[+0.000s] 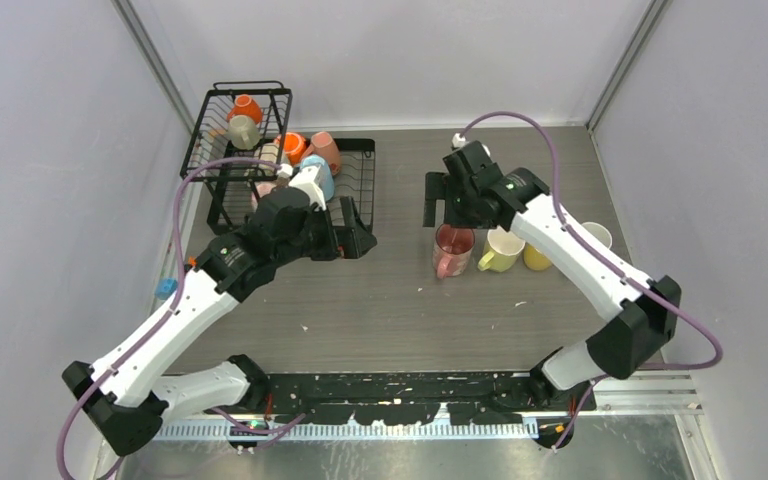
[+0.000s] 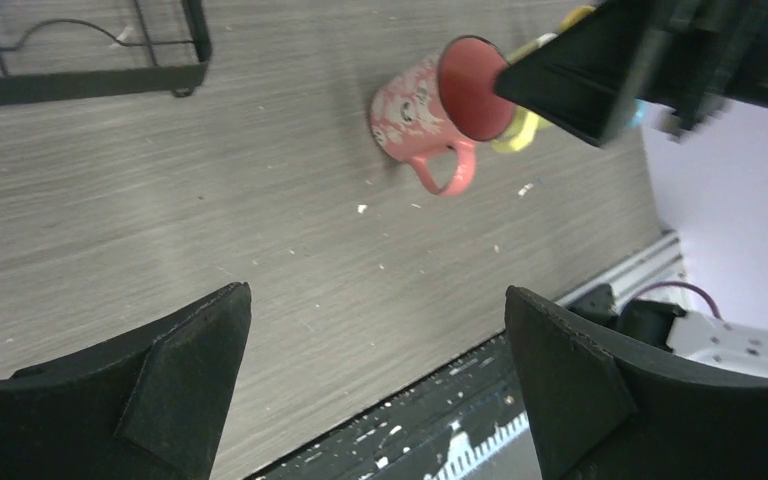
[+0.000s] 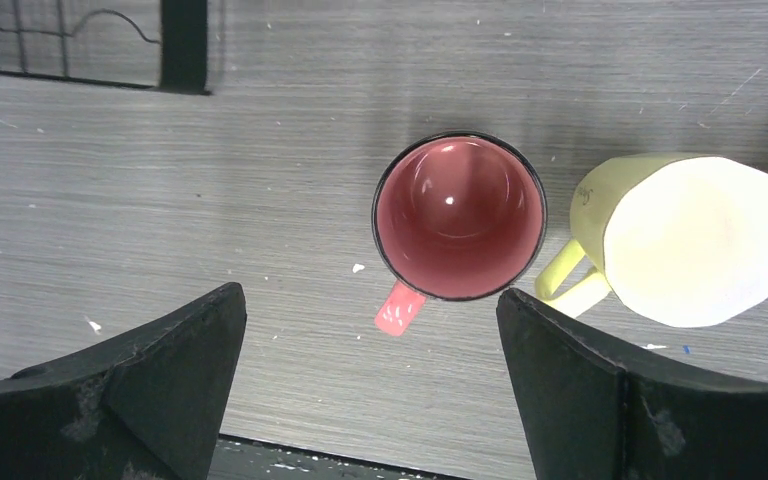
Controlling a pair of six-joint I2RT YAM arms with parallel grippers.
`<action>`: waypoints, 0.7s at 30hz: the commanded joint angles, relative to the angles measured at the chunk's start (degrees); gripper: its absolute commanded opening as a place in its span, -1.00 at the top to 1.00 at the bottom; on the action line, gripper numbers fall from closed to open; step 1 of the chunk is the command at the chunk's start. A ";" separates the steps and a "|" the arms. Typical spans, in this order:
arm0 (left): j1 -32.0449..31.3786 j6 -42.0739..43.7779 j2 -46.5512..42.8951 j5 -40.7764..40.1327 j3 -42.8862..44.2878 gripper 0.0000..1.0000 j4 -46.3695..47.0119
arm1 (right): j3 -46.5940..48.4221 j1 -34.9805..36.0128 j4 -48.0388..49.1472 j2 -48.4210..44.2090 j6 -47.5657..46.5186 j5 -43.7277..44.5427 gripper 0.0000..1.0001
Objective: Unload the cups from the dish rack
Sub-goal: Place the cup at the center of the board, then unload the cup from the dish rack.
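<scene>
Nearest you, well to the right of the dish rack (image 1: 215,115), the pink mug (image 3: 458,215) stands upright on the tabletop (image 1: 380,300) with its handle toward you. A yellow mug (image 3: 695,240) is just beside it on the side away from the rack; its mouth faces up. Your right pincer (image 3: 370,295) hangs directly above the pink mug, jaws spread wide and gripping nothing. Your left pincer (image 2: 377,291) sits off the rack's near right corner, equally wide and empty. Farther back, the rack holds an orange cup (image 1: 246,105), a beige cup (image 1: 242,131) and a light blue cup (image 1: 318,183), among others.
</scene>
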 commanded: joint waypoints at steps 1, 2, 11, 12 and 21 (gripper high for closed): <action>-0.30 2.86 4.00 -8.12 5.35 -0.99 -1.53 | 0.01 0.36 2.60 -6.30 2.23 2.77 -1.00; -0.29 3.20 5.35 -10.04 6.36 -0.99 -1.92 | -0.69 0.40 3.45 -7.53 2.53 2.92 -1.00; -0.18 7.50 20.78 -31.26 17.96 -0.99 -5.90 | -5.67 0.38 8.29 -15.91 5.13 2.93 -1.00; -0.02 8.46 22.57 -32.96 19.21 -0.99 -6.08 | -6.08 0.41 8.68 -17.07 5.43 2.74 -1.00; 6.24 12.34 40.43 -38.32 34.26 -0.99 -8.60 | -8.79 0.39 9.40 -23.21 7.12 2.16 -1.00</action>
